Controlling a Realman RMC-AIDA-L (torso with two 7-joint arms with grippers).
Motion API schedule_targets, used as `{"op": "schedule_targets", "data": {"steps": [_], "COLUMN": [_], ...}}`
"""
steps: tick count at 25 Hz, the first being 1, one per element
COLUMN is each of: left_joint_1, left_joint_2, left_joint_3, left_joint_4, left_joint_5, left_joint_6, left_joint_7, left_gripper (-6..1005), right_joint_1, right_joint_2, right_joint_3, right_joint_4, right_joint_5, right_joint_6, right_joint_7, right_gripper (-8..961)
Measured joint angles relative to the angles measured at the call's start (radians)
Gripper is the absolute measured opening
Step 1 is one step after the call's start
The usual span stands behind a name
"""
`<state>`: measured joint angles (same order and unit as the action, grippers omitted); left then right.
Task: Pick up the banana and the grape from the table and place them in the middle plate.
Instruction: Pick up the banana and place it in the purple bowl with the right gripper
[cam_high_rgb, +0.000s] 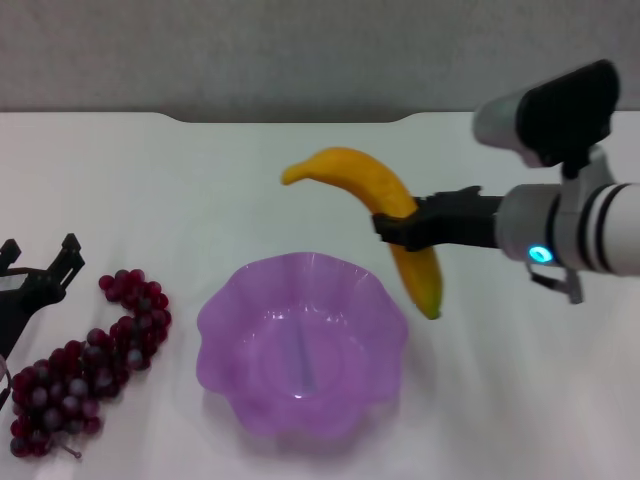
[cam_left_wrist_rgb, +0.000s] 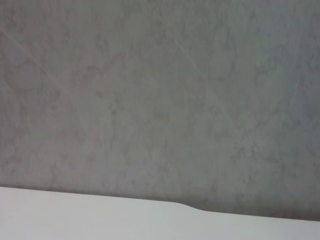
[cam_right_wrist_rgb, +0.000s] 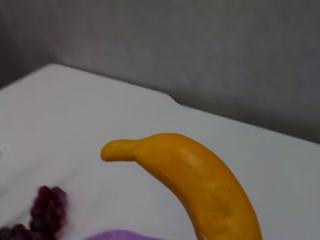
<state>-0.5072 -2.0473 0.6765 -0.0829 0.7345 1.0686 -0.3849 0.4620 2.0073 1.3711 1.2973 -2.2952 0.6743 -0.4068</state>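
My right gripper (cam_high_rgb: 398, 226) is shut on the banana (cam_high_rgb: 385, 212) and holds it in the air just past the far right rim of the purple plate (cam_high_rgb: 300, 345). The banana is yellow-orange and curved, with its stem end pointing left and its other end hanging down; it also shows in the lower part of the right wrist view (cam_right_wrist_rgb: 200, 180). The plate stands empty on the white table (cam_high_rgb: 200, 180). The bunch of dark red grapes (cam_high_rgb: 95, 355) lies on the table left of the plate. My left gripper (cam_high_rgb: 35, 270) is open beside the grapes at the left edge.
The table's far edge with its notch (cam_high_rgb: 290, 120) runs along a grey wall. The left wrist view shows only that wall and a strip of table edge (cam_left_wrist_rgb: 100, 220). A corner of the grapes (cam_right_wrist_rgb: 47, 207) shows in the right wrist view.
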Motion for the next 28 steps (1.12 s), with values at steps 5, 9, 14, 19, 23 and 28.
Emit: {"op": "schedule_targets", "data": {"steps": [5,9,14,19,23,28], "left_joint_1": [0.000,-0.001,-0.014,-0.019,-0.019,-0.022], "left_joint_2": [0.000,-0.001,-0.001,-0.002,-0.002,-0.002], "left_joint_3": [0.000,0.000,0.000,0.000,-0.003,0.000], "left_joint_4": [0.000,0.000,0.000,0.000,0.000,0.000], "left_joint_5": [0.000,0.000,0.000,0.011,0.012,0.012], "left_joint_6": [-0.001,-0.004,-0.024,-0.027,-0.027,-0.027], "left_joint_7": [0.000,0.000,0.000,0.000,0.000,0.000], "left_gripper": [812,812,811,810,809,809], "right_joint_1": [0.030,0.113,0.219,0.256,0.287,0.305], "right_joint_2": [0.001,0.003,0.004,0.006,0.008,0.010], "right_joint_3": [-0.113,-0.188,-0.243,-0.262,-0.294,-0.328], "right_joint_4": [-0.074,-0.178,-0.305,-0.373,-0.404,-0.423], "right_joint_5": [0.070,0.137,0.236,0.269,0.272,0.272], "right_joint_6": [-0.108,-0.130,-0.144,-0.134,-0.129,-0.141], "right_joint_7": [-0.032,-0.042,-0.044,-0.044,-0.044,-0.044], "right_gripper": [552,564,579,595,607,622]}}
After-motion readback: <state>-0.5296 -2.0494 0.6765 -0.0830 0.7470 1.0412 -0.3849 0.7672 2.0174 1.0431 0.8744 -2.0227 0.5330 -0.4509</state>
